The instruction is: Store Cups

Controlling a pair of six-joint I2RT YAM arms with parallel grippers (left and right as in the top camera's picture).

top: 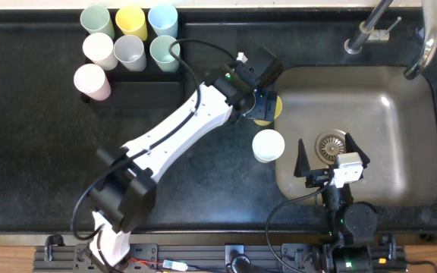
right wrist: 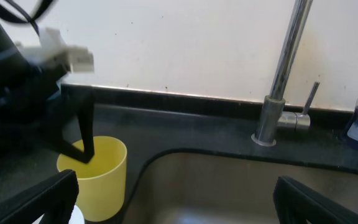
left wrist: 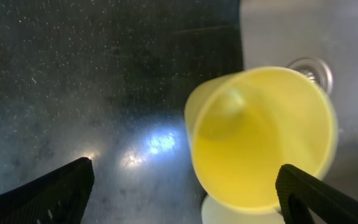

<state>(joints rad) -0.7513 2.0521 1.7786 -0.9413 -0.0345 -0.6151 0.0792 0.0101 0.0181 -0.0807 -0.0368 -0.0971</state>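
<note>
Fingers (left wrist: 48, 193) of your left gripper (left wrist: 185, 167) are standing wide apart, gripping nothing, one dipping inside the yellow cup (left wrist: 260, 140). That cup, plain, smooth and mouth-up, is sitting on the bench (top: 51, 152) at the sink's (top: 400, 152) edge, near a white cup (top: 268, 145). Your right gripper (top: 326, 144) is hovering wide open and empty over the sink.

Top view looks straight down from above on the worktop (top: 36, 152) and sink (top: 400, 136); left wrist view looks down at close range into the yellow cup (left wrist: 263, 137) by the sink's rim; right wrist view, low over the sink, faces the faucet (right wrist: 283, 74) and back wall (right wrist: 166, 43), sharing that cup.
</note>
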